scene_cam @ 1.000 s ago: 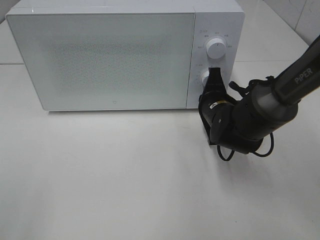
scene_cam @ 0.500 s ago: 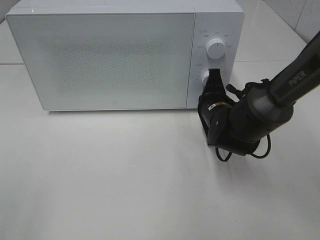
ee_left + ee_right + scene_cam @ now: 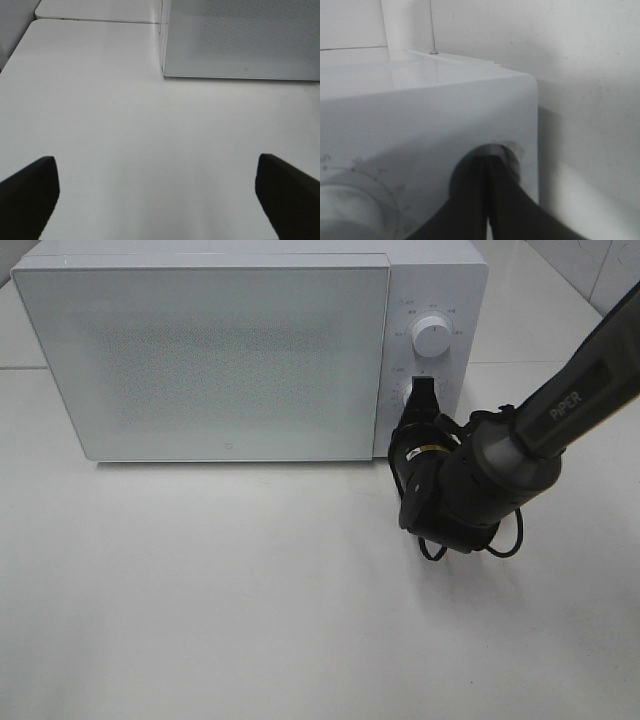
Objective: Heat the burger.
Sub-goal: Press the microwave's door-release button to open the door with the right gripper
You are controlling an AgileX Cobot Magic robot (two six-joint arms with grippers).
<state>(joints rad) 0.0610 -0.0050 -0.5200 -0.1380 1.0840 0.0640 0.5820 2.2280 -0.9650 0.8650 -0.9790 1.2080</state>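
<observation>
The burger is out of view. The white microwave (image 3: pixel 220 360) stands at the back of the table with its door closed. My right gripper (image 3: pixel 424 390) is shut, and its joined tips rest against the lower knob (image 3: pixel 408 400) of the control panel. In the right wrist view the dark fingers (image 3: pixel 470 200) meet at that knob (image 3: pixel 512 155), with the upper knob (image 3: pixel 350 205) beside it. My left gripper (image 3: pixel 157 175) is open and empty over the bare table, some way in front of the microwave's left corner (image 3: pixel 165 70). The left arm does not show in the exterior high view.
The upper knob (image 3: pixel 431 337) sits just above the right gripper. The right arm (image 3: pixel 560 410) reaches in from the right edge with a cable looped under its wrist. White tabletop (image 3: pixel 220 580) stretches out in front of the microwave.
The right arm has shifted left and closer to the microwave, and its shut tips have moved slightly up onto the lower knob. The microwave has not moved.
</observation>
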